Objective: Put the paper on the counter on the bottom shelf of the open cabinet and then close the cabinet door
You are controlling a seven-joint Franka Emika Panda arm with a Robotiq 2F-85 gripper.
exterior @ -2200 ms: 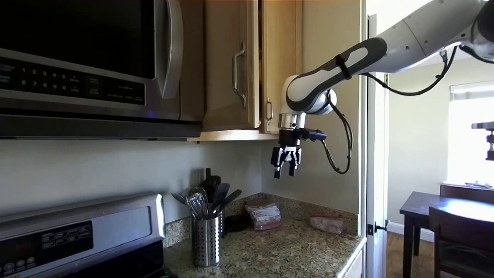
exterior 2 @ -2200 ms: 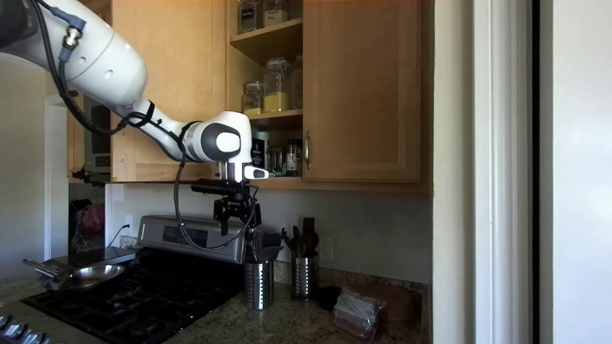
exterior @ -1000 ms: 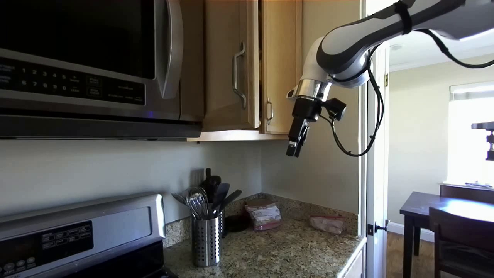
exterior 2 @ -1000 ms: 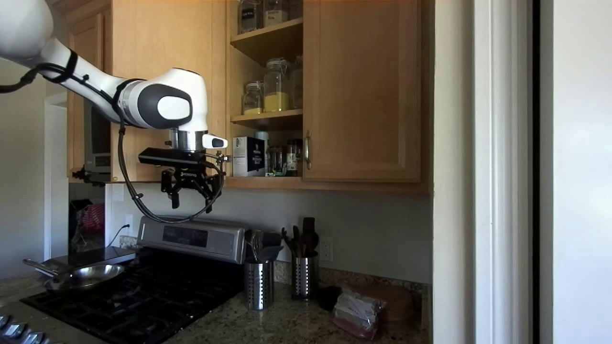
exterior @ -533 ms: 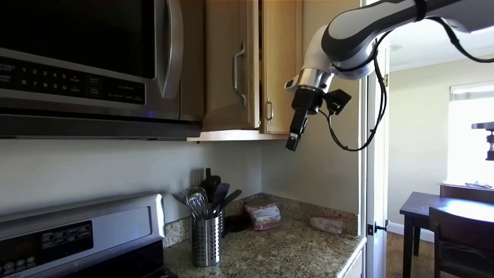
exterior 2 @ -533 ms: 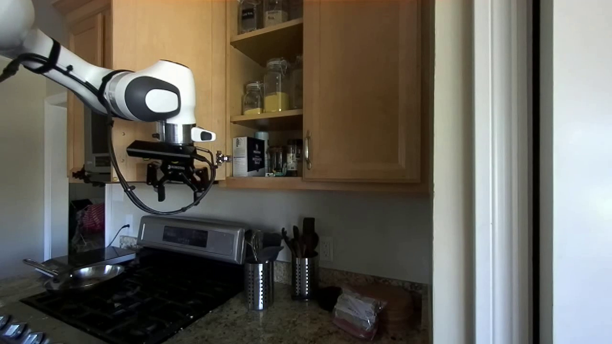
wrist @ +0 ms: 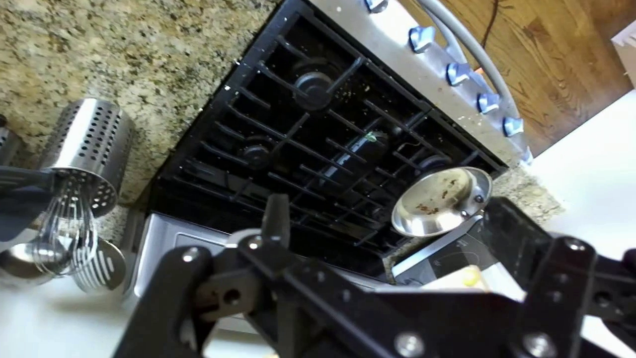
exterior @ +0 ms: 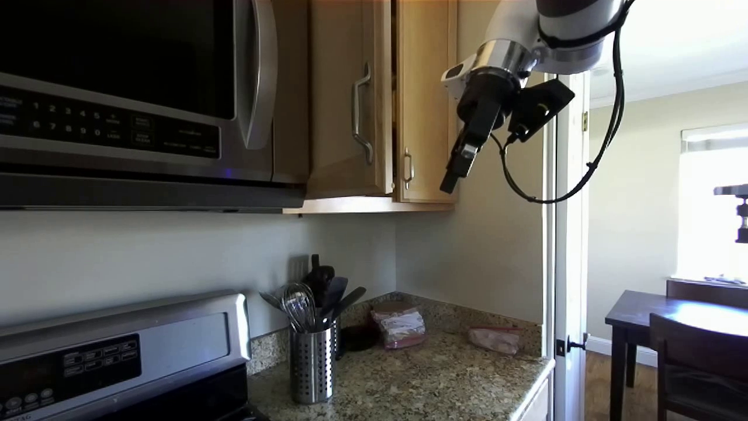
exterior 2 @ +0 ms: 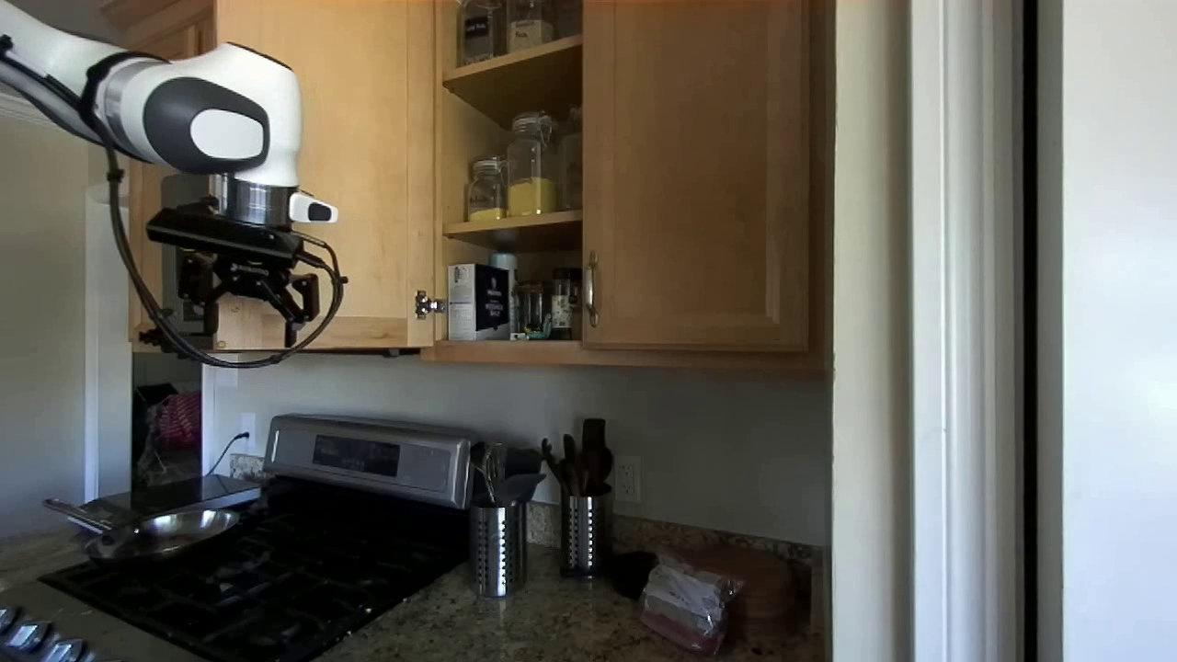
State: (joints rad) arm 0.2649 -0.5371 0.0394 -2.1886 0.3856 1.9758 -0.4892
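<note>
1. In an exterior view, the gripper (exterior 2: pixel 251 326) hangs with its two fingers well apart, partly overlapping the open cabinet door (exterior 2: pixel 368 202), at nine o'clock from the bottom shelf (exterior 2: pixel 506 350) of the wood cabinet (exterior 2: pixel 457 152). A box (exterior 2: pixel 478 302) stands on that shelf; a small scrap (exterior 2: pixel 522 336) at its four o'clock is too tiny to confirm as the paper, whose place cannot be told.
2. In an exterior view, the gripper appears side-on, high above the speckled granite counter (exterior: pixel 409 380), fingertips (exterior: pixel 449 184) aimed toward seven o'clock. That way stands a metal utensil cup (exterior: pixel 313 365); a brownish packet (exterior: pixel 400 327) lies toward the corner, with a pale lump (exterior: pixel 495 340) at its three o'clock.
3. In the wrist view, the fingers stand apart above the black stovetop (wrist: pixel 278 119), a steel skillet (wrist: pixel 422 191) at three o'clock of the frame's centre and a whisk (wrist: pixel 72 219) in the metal utensil cup at nine.
</note>
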